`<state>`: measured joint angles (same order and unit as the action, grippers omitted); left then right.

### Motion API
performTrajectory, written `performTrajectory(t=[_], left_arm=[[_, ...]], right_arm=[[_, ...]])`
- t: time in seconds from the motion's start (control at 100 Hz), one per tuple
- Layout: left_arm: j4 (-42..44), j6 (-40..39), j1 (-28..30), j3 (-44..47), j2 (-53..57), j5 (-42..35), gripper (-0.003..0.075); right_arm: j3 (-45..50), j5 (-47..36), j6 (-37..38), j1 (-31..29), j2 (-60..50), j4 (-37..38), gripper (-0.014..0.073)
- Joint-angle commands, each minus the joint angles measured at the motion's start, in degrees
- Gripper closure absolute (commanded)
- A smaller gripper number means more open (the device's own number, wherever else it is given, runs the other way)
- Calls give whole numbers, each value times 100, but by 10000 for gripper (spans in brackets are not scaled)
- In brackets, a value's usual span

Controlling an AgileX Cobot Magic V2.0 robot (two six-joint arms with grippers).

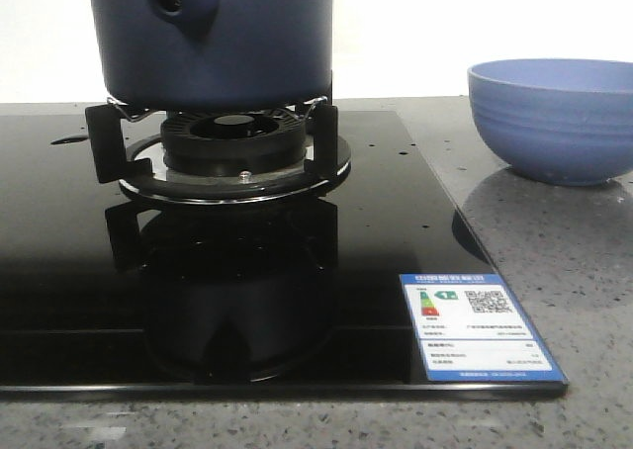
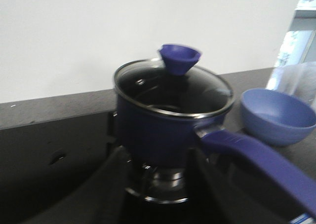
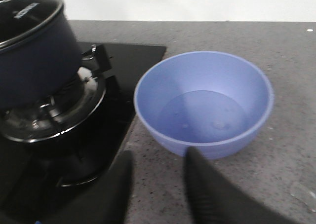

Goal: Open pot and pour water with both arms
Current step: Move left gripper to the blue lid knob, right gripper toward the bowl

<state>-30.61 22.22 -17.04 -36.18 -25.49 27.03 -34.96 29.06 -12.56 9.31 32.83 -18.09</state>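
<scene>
On the burner (image 1: 237,157) at the left sits the pot (image 1: 213,39), lid (image 2: 173,88) on. Both my grippers, left (image 2: 153,184) and right (image 3: 158,184), hang spread apart, holding nothing; the bowl (image 3: 203,103) is just beyond my right fingers.

navy pot (image 1: 213,39), light-blue bowl (image 1: 554,118), black hob (image 1: 59,271)

left tool (image 2: 153,194) open, right tool (image 3: 158,184) open, both empty
</scene>
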Motion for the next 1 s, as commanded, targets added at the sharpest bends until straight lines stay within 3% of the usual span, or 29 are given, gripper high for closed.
performTrajectory(t=[0.0,0.24,0.53,0.99], left_arm=[[-288,37,-311,-206,-247,-769,271],[-277,182,-1005,-215,-976,-1846,262],[15,195,-1678,-563,-2626,-3272,258],[50,195,-1679,-2108,-4539,-3330,258]], right_arm=[[-229,-405,-80,86,138,0,116],[-229,-553,-80,98,159,0,127],[-229,-518,-80,98,159,0,136],[-229,-405,-80,98,159,0,136]])
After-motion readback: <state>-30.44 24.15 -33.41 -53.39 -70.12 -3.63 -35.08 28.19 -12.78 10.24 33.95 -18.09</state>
